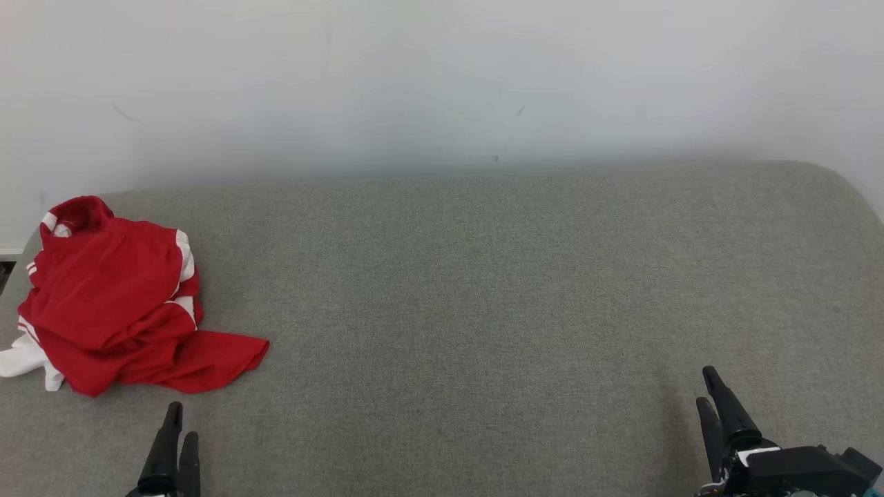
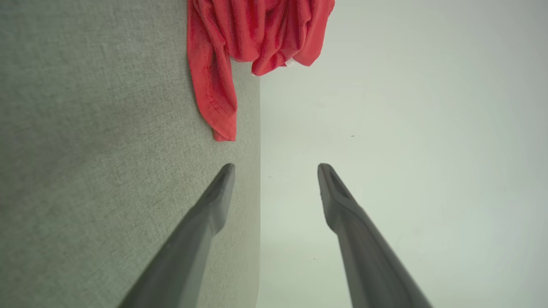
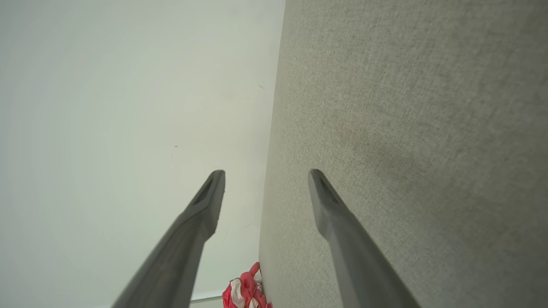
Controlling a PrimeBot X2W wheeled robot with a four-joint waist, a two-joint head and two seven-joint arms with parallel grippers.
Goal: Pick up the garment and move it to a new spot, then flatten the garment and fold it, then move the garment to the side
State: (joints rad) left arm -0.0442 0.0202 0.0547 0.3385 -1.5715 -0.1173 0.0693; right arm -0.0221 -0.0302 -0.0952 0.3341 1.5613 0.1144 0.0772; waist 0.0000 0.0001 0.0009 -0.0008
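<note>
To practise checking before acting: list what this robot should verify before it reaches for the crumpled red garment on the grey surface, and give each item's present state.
1. Garment in plain sight at the left of the grey surface: ok.
2. Left gripper open and empty: ok.
3. Right gripper open and empty: ok.
4. Left gripper apart from the garment, nothing between them: ok.
5. Bare middle of the surface free for the new spot: ok.
6. Garment lying flat: not ok, it is bunched.
</note>
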